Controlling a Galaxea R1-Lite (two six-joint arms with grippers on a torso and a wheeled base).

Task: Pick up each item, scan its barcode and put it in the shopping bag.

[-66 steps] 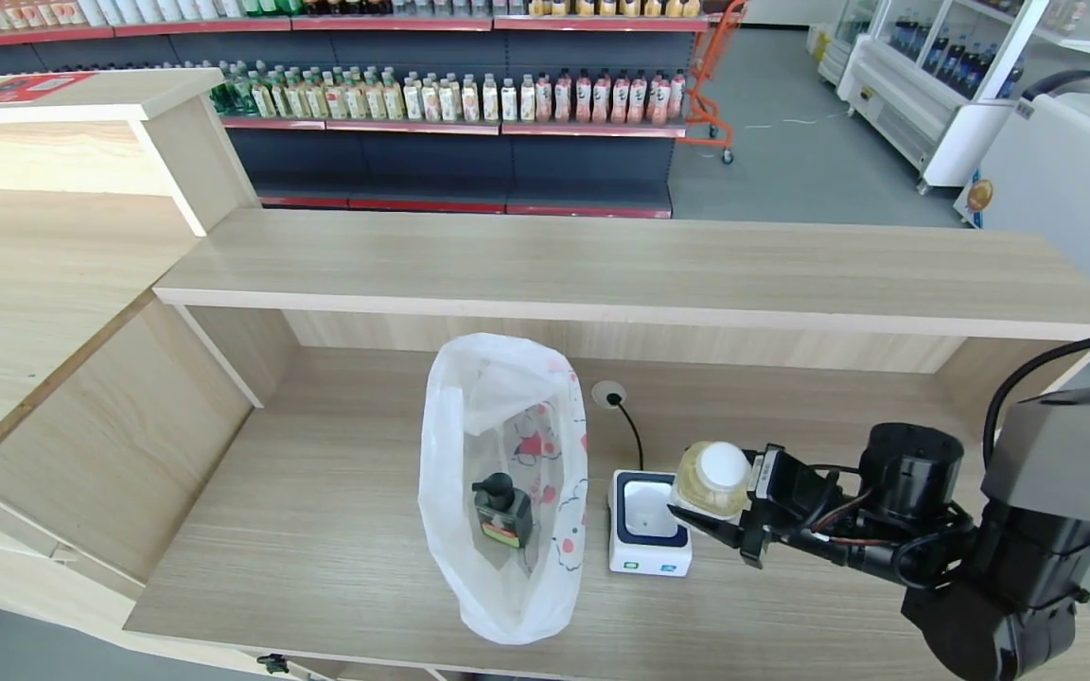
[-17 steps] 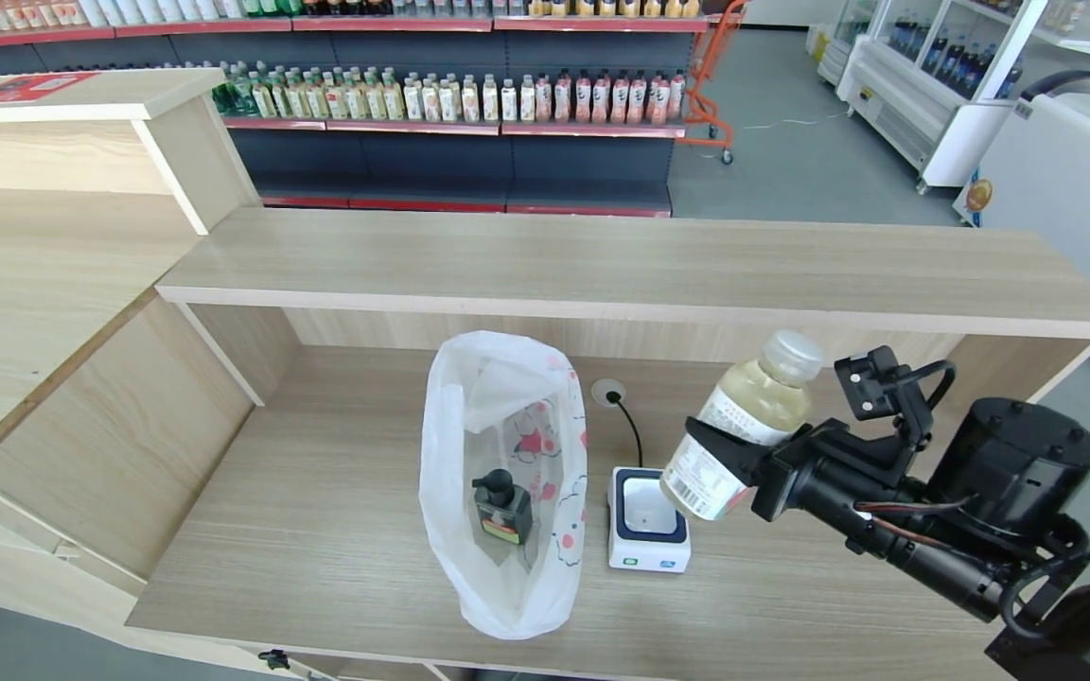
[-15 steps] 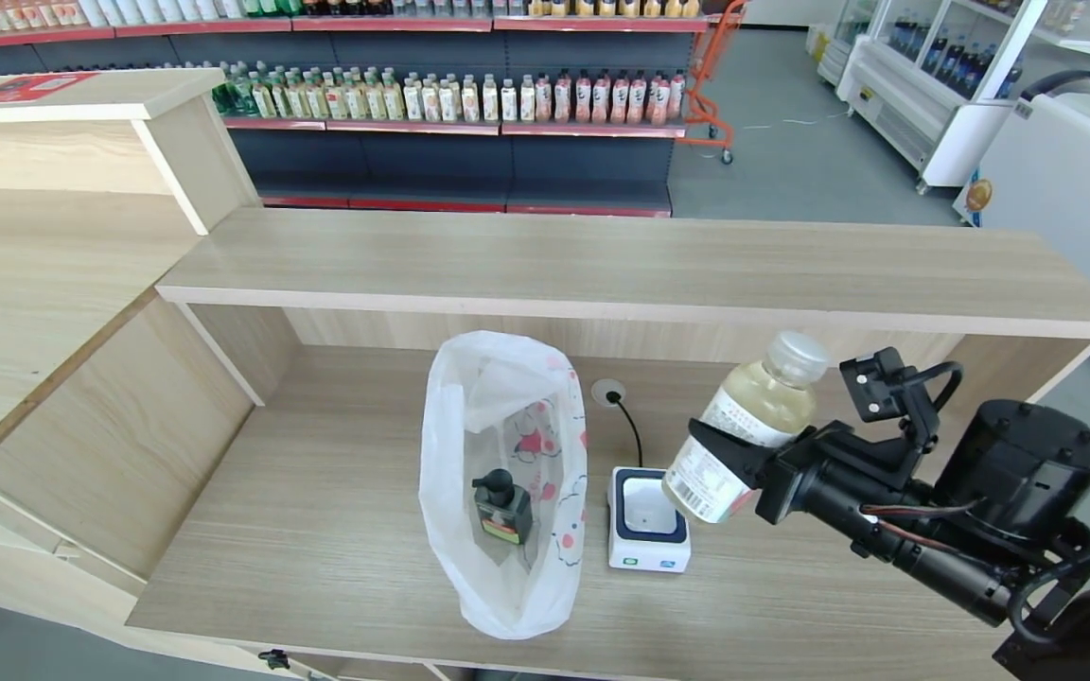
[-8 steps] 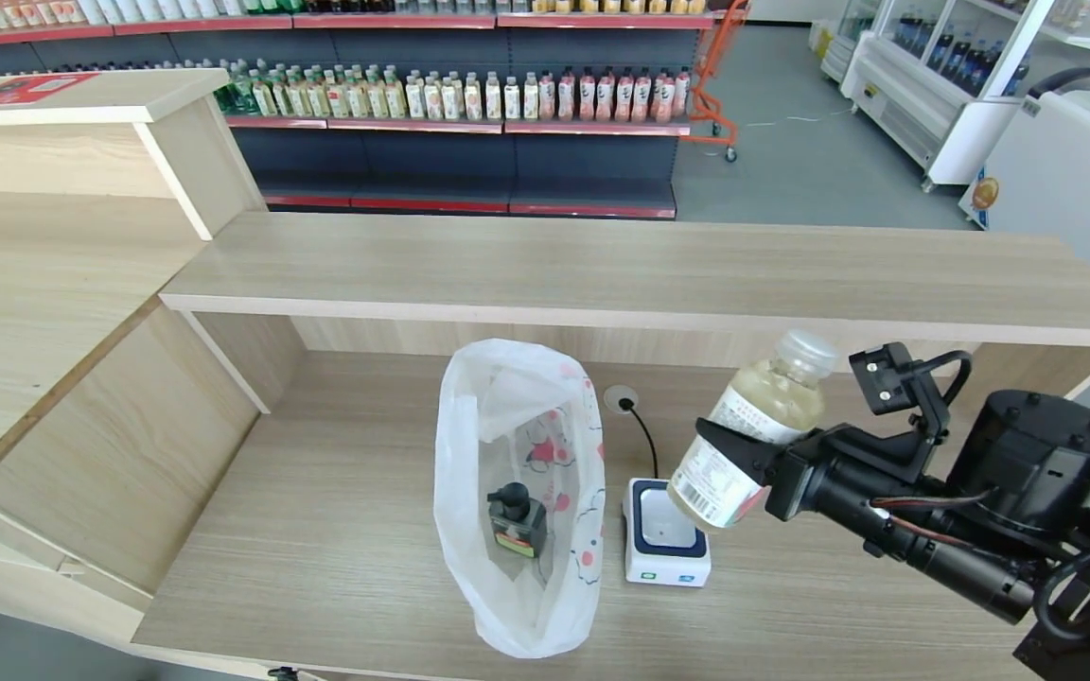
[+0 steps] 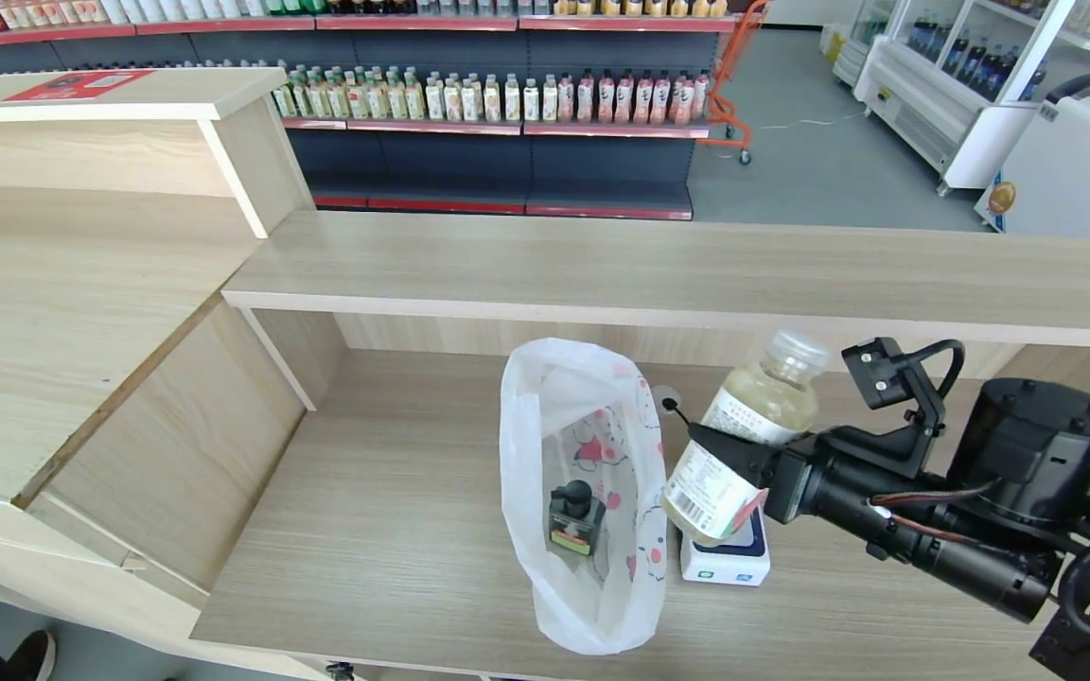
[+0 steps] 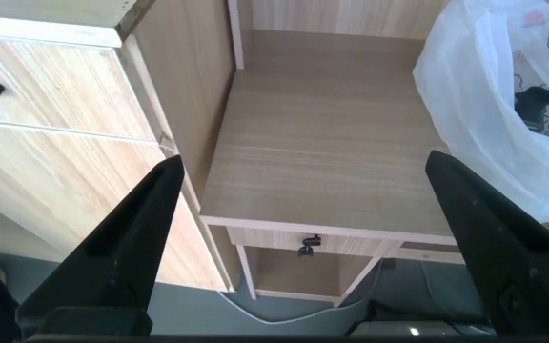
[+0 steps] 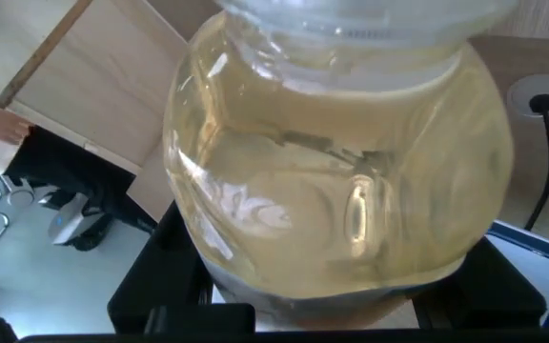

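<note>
My right gripper (image 5: 727,462) is shut on a clear bottle (image 5: 746,427) of pale yellow drink with a white label and clear cap. It holds the bottle tilted in the air, base low over the white-and-blue barcode scanner (image 5: 727,562), cap pointing up and away. In the right wrist view the bottle (image 7: 341,181) bulges close up between the dark fingers (image 7: 165,272). The white shopping bag (image 5: 583,492) stands open just left of the scanner, with a black pump bottle (image 5: 573,518) inside. My left gripper (image 6: 303,238) is open, hanging off the counter's front edge beside the bag (image 6: 503,105).
The wooden counter (image 5: 394,530) has a raised shelf (image 5: 696,274) behind and a side wall on the left. The scanner's cable runs to a round socket (image 7: 541,100) in the counter. Drink shelves and freezers stand far behind.
The head camera has turned, sliding the whole scene rightward. Over 4.4 s the bottle was lifted and tilted; in the last second its base moved over the scanner, toward the bag.
</note>
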